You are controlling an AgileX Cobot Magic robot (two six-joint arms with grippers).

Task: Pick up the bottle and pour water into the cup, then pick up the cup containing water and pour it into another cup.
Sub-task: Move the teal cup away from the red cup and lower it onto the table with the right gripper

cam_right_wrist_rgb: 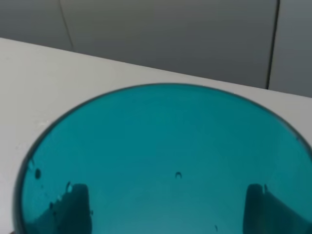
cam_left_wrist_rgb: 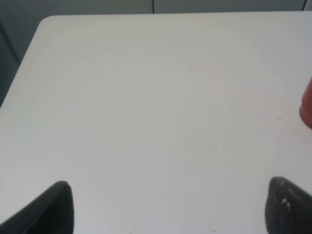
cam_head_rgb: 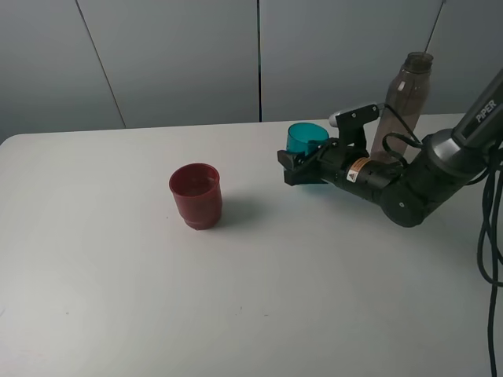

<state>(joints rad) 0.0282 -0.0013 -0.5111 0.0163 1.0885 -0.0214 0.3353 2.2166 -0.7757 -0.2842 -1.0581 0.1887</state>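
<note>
I have the right gripper (cam_head_rgb: 301,166) closed around the cup (cam_head_rgb: 306,140), fingers clamped on its lower half so that the teal rim stands up above them. In the right wrist view the cup (cam_right_wrist_rgb: 161,161) fills nearly the whole frame, and I can see both fingers (cam_right_wrist_rgb: 73,204) as dark shapes through its translucent wall, one on each side, with small droplets clinging to the inside. Whether the cup is resting on the table (cam_head_rgb: 118,298) or raised just off it I cannot tell. The bottle (cam_head_rgb: 403,106) stands upright just behind my right forearm, back toward the wall, apart from the gripper. The red cup (cam_head_rgb: 196,195) sits upright out ahead of the right gripper, well apart from it, with bare table between. The left gripper (cam_left_wrist_rgb: 168,207) does not show in the high view; its own camera shows the two dark fingertips (cam_left_wrist_rgb: 51,209) spread wide at the frame's corners, nothing between them, looking over bare tabletop. A sliver of the red cup (cam_left_wrist_rgb: 306,108) sits at the edge of that view, ahead of the left gripper and off to one side, not touching it.
</note>
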